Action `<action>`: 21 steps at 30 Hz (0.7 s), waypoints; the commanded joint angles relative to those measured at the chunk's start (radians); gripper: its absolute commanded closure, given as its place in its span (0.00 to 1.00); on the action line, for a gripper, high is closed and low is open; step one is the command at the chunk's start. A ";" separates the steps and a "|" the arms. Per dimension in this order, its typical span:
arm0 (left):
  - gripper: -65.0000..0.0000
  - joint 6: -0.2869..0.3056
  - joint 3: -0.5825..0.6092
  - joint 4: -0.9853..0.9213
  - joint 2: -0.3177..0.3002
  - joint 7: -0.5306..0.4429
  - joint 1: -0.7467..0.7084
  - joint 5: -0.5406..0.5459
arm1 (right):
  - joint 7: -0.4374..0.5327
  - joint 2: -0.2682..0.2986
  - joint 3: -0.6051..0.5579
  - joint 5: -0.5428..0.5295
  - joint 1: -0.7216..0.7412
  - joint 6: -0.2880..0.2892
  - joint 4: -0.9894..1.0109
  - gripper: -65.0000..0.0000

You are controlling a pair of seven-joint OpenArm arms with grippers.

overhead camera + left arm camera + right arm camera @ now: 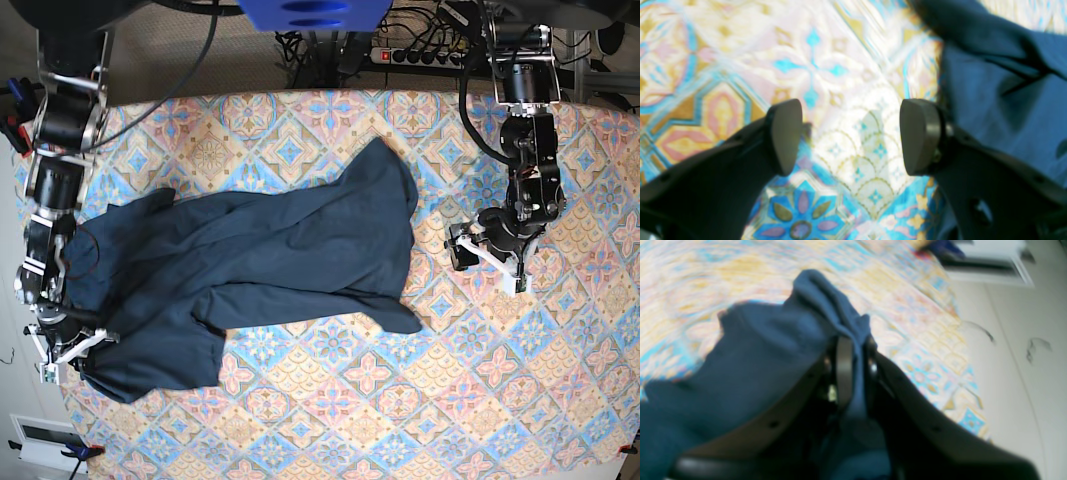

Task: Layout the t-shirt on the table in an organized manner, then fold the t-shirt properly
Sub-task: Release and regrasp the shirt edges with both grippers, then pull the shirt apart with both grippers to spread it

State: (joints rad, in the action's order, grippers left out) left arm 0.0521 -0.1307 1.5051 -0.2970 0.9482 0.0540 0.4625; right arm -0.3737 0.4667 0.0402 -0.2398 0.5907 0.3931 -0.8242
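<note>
Navy cloth fills the left of the base view: the t-shirt lies crumpled and twisted across the table, not yet spread flat, its bulk toward the left edge and one tongue reaching up toward the middle. At that left edge your right gripper sits on the shirt's lower corner. The right wrist view confirms it: the jaws are pressed together on a bunched fold of the t-shirt, cloth pinched between the pads and spilling over them, with the table edge close beside.

Moving right, the shirt's far edge ends short of your left gripper, which stands apart from the cloth over bare pattern. The left wrist view shows its fingers spread wide with nothing between them, and the t-shirt just off to one side.

Judgement: you are in the laying-out step, early in the task; no fold has begun. The next move likely calls for the left gripper to take an opposite edge so both arms can draw the shirt taut. Watch that the right grip holds one layer cleanly; a bunched pinch may drag folds along.
</note>
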 commanded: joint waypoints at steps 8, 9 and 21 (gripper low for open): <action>0.31 0.009 0.049 0.012 0.040 -0.018 0.071 -0.001 | 0.034 0.013 -0.072 0.187 0.105 0.008 -0.004 0.69; 0.31 0.009 0.073 -0.001 0.043 -0.019 0.089 -0.001 | 0.034 0.013 -0.075 0.207 0.104 0.008 -0.042 0.64; 0.31 0.009 0.242 -0.539 0.203 -0.024 0.432 0.000 | -0.014 0.013 -0.030 0.204 -0.269 0.008 -0.515 0.58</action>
State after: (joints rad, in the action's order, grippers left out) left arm 0.0597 0.1120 0.9535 -0.0933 0.9195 0.4667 0.4526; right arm -0.3996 0.4530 -0.0036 -0.0330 0.2981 0.4141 -1.3281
